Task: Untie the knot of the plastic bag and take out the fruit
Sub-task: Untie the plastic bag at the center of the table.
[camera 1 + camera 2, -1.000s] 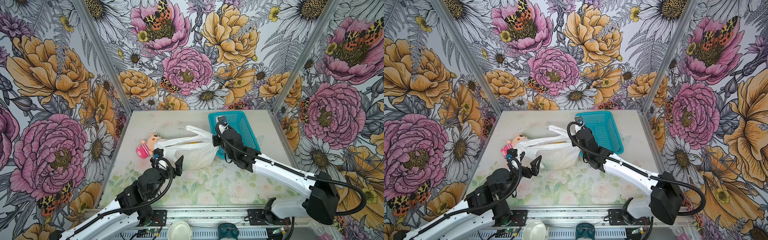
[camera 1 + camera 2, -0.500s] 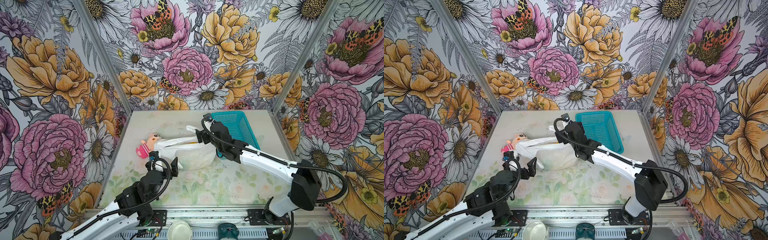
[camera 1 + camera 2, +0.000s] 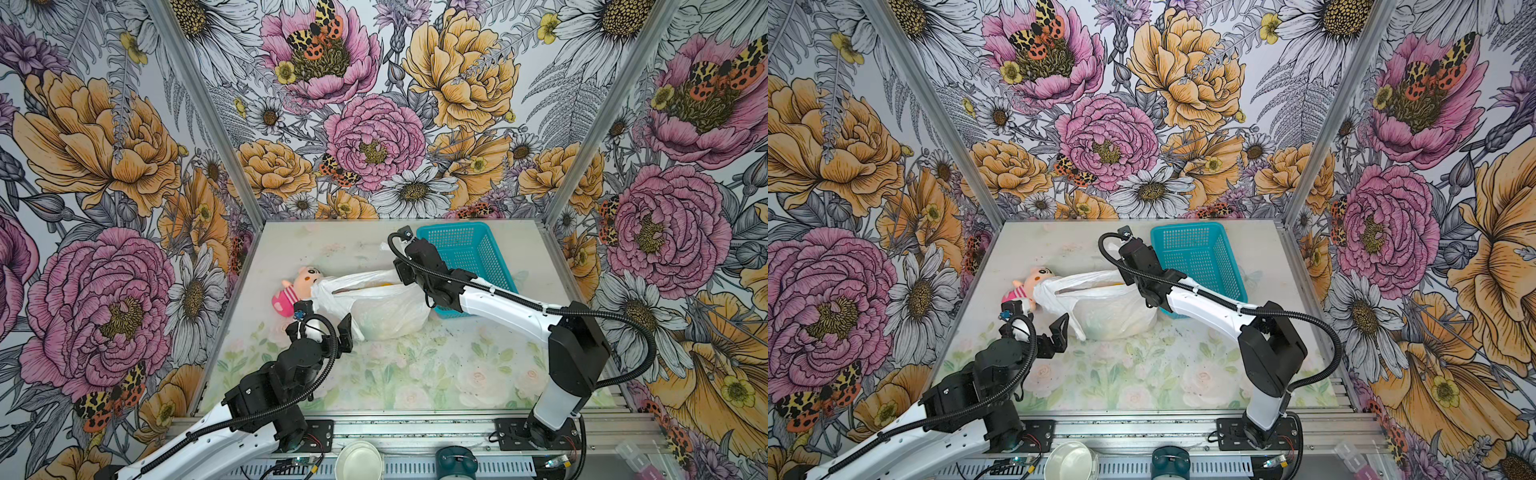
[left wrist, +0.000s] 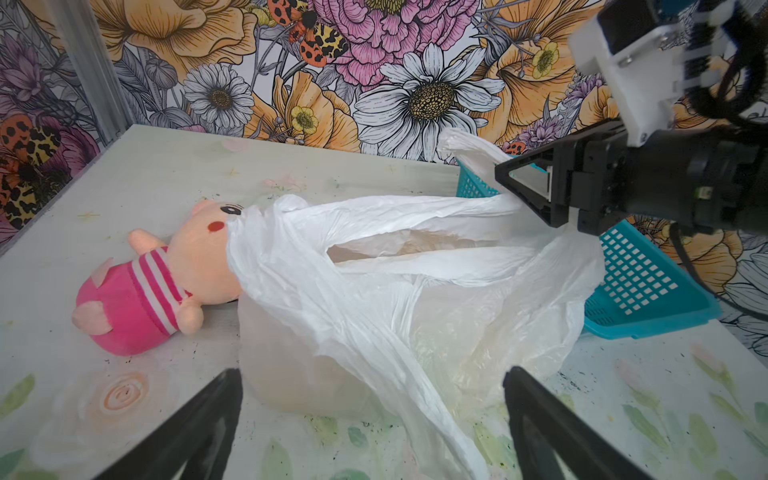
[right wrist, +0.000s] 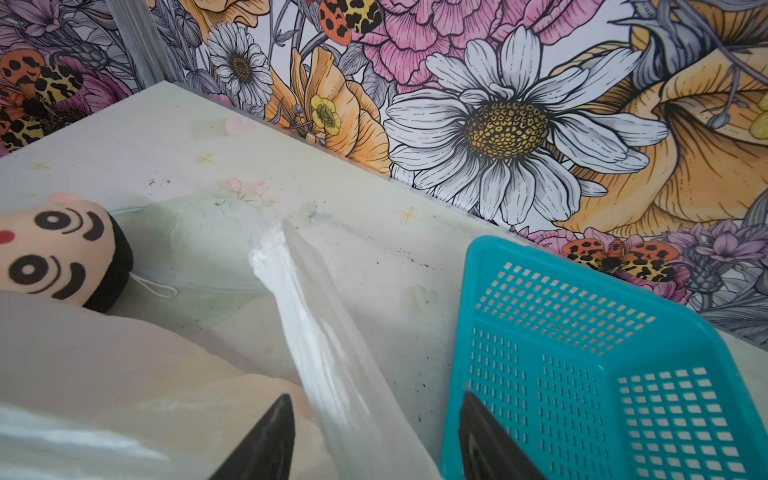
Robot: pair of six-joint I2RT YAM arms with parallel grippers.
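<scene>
Fruit shows only as a yellow-orange glimpse point(image 3: 384, 285) through the slit mouth of the plastic bag point(image 4: 374, 299), which lies mid-surface, draped onto the head of a pink-striped plush doll point(image 4: 137, 291) and up against a teal basket point(image 4: 648, 291). No tied knot is visible. The two handles lie apart, one trailing toward the left tool point(image 4: 372, 374) and the other running between the jaws of the right tool point(image 5: 376, 399), so I judge the untying done and the emptying not yet begun. The left tool is spread wide just before the bag, holding nothing. The right tool's jaws stand apart astride the handle strip point(image 5: 316, 332) without pinching it. The surface point(image 3: 415, 374) has a pale floral print, and bold flower-patterned walls point(image 3: 374, 137) enclose it.
</scene>
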